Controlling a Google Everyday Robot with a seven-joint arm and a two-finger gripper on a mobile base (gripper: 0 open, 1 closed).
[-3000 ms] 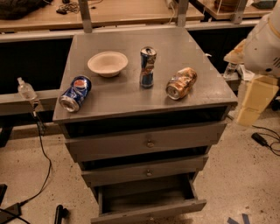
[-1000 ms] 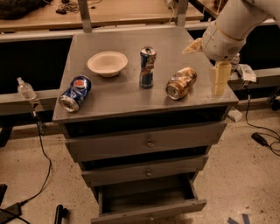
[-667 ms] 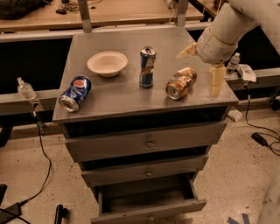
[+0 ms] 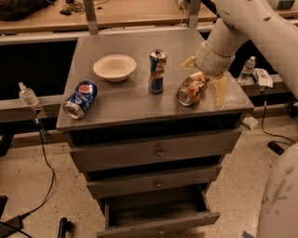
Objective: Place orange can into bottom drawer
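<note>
Where the bottom drawer sits: lowest spot on the cabinet, pulled out toward the camera, and it looks bare inside from what I can see.
Other two drawers: middle drawer and top drawer are stacked above it on the cabinet front, both pushed in, each with a small round knob.
Pepsi can: lying on its side at the front left corner of the cabinet top.
Orange can: on its side toward the front right of the cabinet top, silver end pointing at the camera, pretty dented.
Gripper: down at the orange can, fingers spread apart with one on each side of the can, so it's straddling and not clamped. Can't tell if they touch it.
Slim blue can: upright near the middle of the cabinet top, just left of the orange can.
Bowl: pale, sitting left of centre toward the back of the cabinet top.
Wooden bench: runs behind the cabinet.
</note>
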